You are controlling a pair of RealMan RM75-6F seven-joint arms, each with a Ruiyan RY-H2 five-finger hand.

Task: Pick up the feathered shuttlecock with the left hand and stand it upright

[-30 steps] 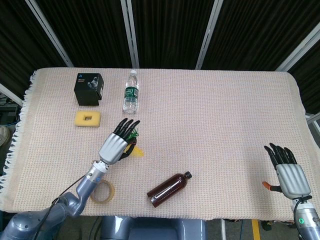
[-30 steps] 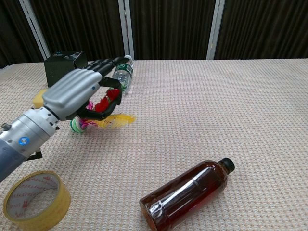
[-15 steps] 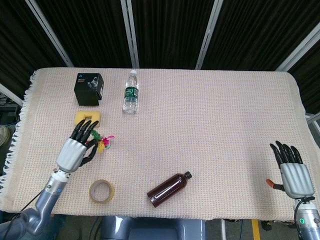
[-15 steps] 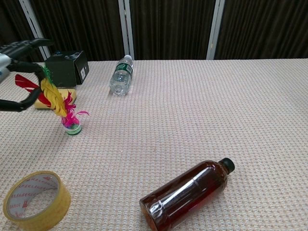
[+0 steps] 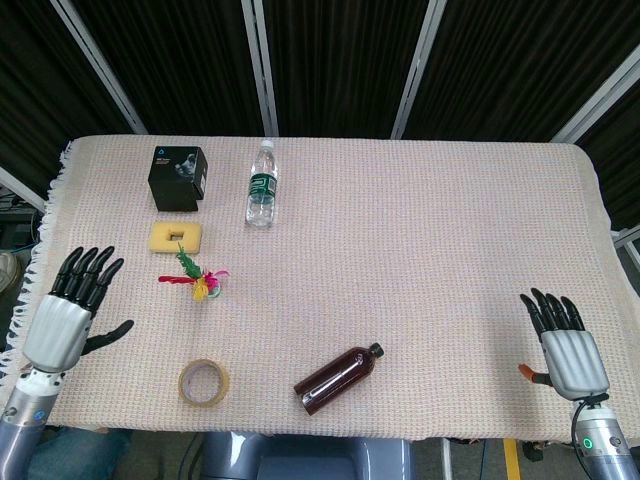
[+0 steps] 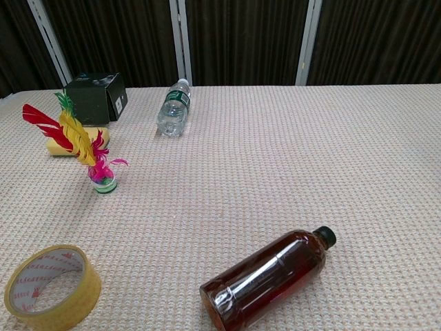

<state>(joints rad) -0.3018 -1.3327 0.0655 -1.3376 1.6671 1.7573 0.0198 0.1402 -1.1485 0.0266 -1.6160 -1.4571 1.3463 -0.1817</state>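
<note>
The feathered shuttlecock [image 5: 198,279] [image 6: 84,148] stands upright on its round base on the left part of the table, with red, yellow, green and pink feathers fanning up. My left hand [image 5: 68,310] is well to its left by the table's left edge, fingers spread and holding nothing; the chest view does not show it. My right hand [image 5: 565,342] hangs open at the front right corner, also holding nothing.
A yellow sponge [image 5: 176,237] and a black box [image 5: 177,177] lie behind the shuttlecock. A clear water bottle [image 5: 261,184] lies at the back. A tape roll [image 5: 203,382] and a brown bottle [image 5: 337,379] lie near the front edge.
My left hand let go of the shuttlecock after standing it up and drew back left toward the table edge. The right hand shifted slightly.
</note>
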